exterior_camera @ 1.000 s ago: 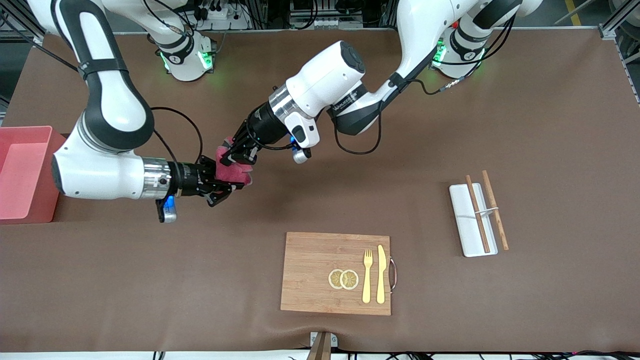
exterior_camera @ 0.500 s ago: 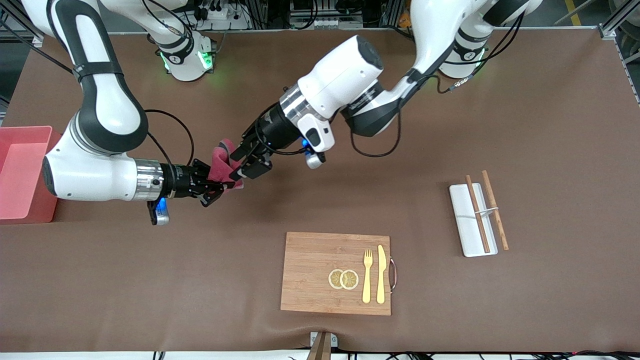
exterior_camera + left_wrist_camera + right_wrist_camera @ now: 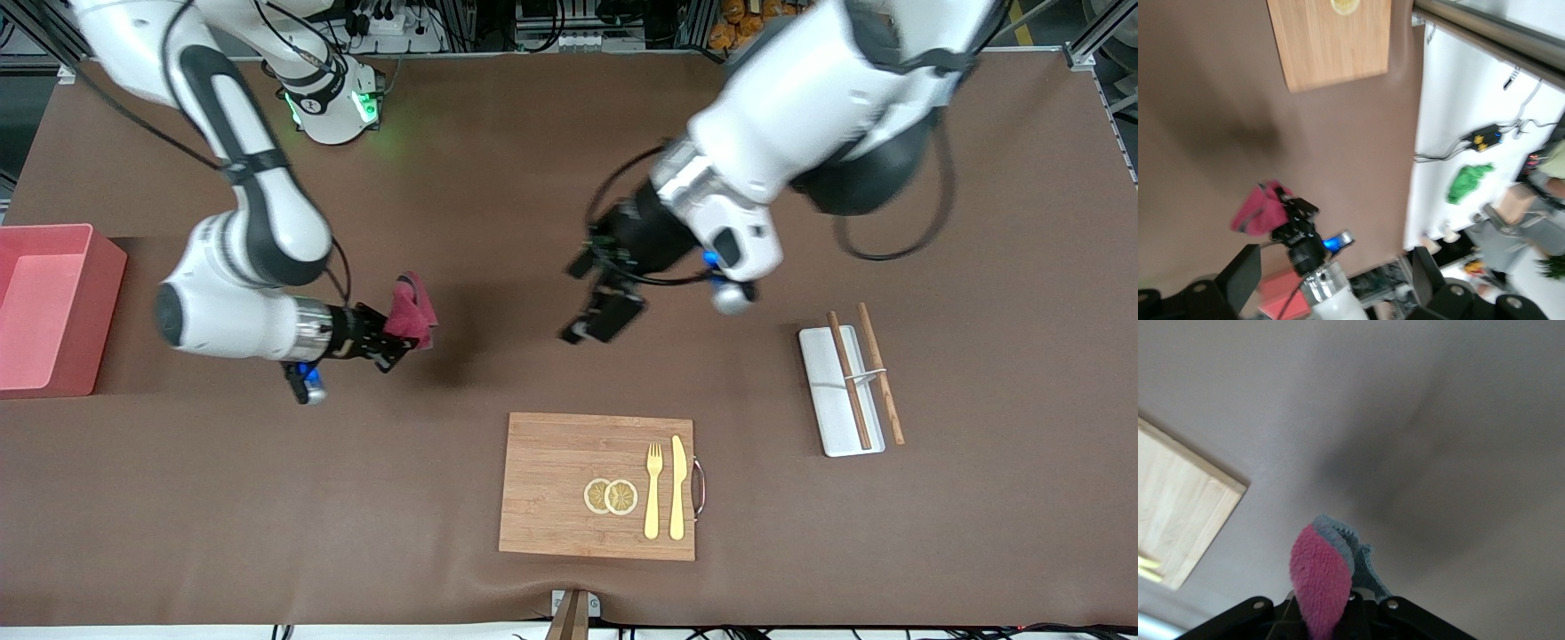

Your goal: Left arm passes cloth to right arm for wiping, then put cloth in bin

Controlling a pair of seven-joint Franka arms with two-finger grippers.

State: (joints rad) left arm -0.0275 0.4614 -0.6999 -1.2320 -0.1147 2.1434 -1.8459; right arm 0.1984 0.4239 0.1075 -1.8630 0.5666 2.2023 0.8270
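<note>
The cloth (image 3: pixel 412 309) hangs up in the air, pinched in the right gripper (image 3: pixel 391 342), whose jaws are clamped tight on its lower edge so that the maroon bulk stands up above the fingertips; in the right wrist view the cloth (image 3: pixel 1321 577) pokes out from between the jaws, pink pile on one face and a grey-blue backing on the other. The left gripper (image 3: pixel 605 307) is over bare table, empty, jaws spread wide, well apart from the cloth. From the left gripper the cloth lies at about nine o'clock in the front view; from the right gripper the bin (image 3: pixel 98 293) also lies at about nine o'clock, at the right arm's end of the table, and the board (image 3: pixel 569 516) at about four o'clock, nearer the front camera. The right arm (image 3: pixel 240 302) is plainly the nearer to both cloth and bin. I judge the handover done, so what comes next turns on carrying the cloth down to the table for wiping; its long axis runs roughly upright from the jaws, so it would have to tip over to lie flat. The left arm (image 3: pixel 800 133) is pulling back. On the board lie two lemon slices (image 3: pixel 610 496), a fork (image 3: pixel 653 489) and a knife (image 3: pixel 678 487); the tray (image 3: pixel 831 418) with chopsticks (image 3: pixel 880 373) sits toward the left arm's end. I can read no writing or brand anywhere.
</note>
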